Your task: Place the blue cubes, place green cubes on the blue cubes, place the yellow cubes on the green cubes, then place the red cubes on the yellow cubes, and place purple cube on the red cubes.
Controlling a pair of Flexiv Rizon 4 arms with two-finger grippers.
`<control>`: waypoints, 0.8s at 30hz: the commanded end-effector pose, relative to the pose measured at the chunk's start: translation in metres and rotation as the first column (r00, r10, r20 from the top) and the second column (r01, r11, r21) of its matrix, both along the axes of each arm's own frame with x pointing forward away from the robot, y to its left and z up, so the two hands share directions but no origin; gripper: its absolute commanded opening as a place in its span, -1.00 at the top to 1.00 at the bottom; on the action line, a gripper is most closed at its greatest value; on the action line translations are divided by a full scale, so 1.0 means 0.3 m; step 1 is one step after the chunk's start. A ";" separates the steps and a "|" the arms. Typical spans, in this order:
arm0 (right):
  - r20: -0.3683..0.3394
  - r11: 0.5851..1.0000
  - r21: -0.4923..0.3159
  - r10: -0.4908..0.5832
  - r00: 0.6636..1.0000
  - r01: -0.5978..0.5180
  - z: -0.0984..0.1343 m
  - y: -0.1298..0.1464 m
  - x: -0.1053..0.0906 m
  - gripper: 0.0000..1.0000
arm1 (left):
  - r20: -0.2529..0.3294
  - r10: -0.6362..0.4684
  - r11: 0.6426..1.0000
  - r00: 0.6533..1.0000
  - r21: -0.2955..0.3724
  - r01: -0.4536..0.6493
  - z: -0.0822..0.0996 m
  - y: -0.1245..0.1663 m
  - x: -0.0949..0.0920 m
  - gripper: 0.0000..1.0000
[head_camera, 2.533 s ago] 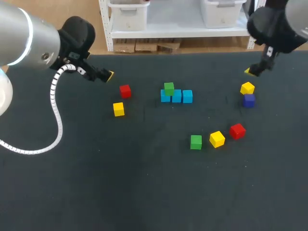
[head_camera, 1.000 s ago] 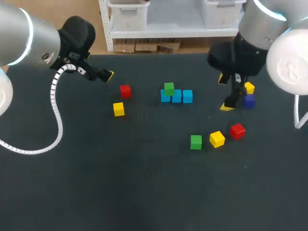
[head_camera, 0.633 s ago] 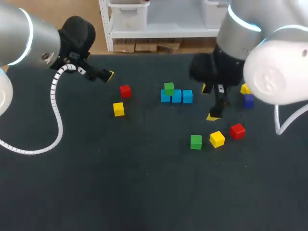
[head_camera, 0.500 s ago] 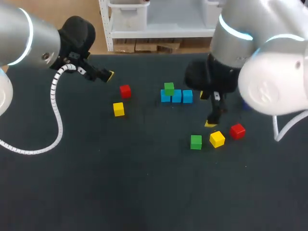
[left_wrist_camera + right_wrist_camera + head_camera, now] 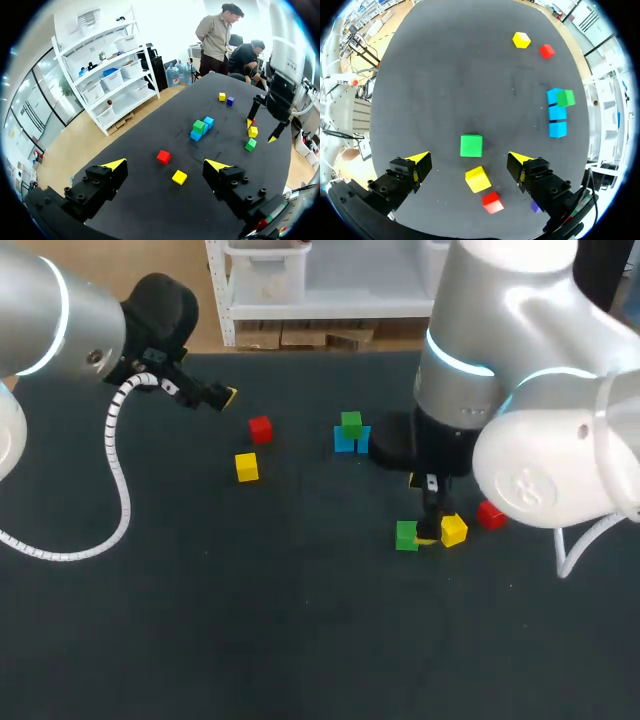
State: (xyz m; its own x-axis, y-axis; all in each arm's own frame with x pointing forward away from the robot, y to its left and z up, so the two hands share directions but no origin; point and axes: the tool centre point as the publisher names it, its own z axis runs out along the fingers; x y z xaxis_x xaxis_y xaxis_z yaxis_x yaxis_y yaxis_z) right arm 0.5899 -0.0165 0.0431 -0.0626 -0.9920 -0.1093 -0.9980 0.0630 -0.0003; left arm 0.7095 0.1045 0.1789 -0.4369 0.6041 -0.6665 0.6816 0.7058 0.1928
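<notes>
right tool [image 5: 468, 158] spread wide, green cube [image 5: 471, 145] just ahead

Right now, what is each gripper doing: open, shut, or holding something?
Left gripper: open, holding nothing.
Right gripper: open, holding nothing; the lone green cube lies just ahead, between its fingers, not gripped.

table [image 5: 200, 640]: matt dark cloth | green cube [image 5: 471, 145]: smooth, flat sheen | right arm [image 5: 540, 470]: glossy white shell
</notes>
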 end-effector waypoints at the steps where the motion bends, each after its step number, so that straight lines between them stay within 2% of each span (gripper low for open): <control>1: -0.041 1.000 -0.011 -0.010 0.999 0.010 -0.039 0.020 0.017 -1.00 | 0.000 -0.002 1.000 1.000 -0.001 0.002 -0.002 0.001 0.003 -1.00; 7: -0.050 0.999 -0.041 -0.035 0.998 0.033 -0.078 0.022 0.020 -1.00 | 0.000 -0.002 1.000 1.000 -0.001 0.002 -0.002 0.001 0.003 -1.00; 12: -0.043 0.998 -0.064 -0.031 0.999 0.028 -0.112 0.030 0.031 -1.00 | 0.000 -0.002 1.000 1.000 -0.001 0.002 -0.002 0.001 0.003 -1.00; 21: -0.070 0.996 -0.089 -0.002 0.998 -0.004 -0.160 0.040 0.042 -1.00 | 0.000 -0.002 1.000 1.000 -0.001 0.002 -0.002 0.001 0.003 -1.00; 24: -0.074 0.995 -0.097 -0.001 0.997 -0.006 -0.171 0.038 0.045 -0.62 | 0.000 -0.002 1.000 1.000 -0.001 0.002 -0.002 0.001 0.003 -1.00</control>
State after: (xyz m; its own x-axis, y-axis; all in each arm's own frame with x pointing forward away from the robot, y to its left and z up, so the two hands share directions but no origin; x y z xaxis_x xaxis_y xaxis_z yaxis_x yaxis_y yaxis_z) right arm 0.5981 -0.0082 -0.0055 -0.0656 -0.9978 -0.0126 -0.9962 0.0647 0.0582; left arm 0.7095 0.1045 0.1789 -0.4369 0.6041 -0.6665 0.6816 0.7058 0.1929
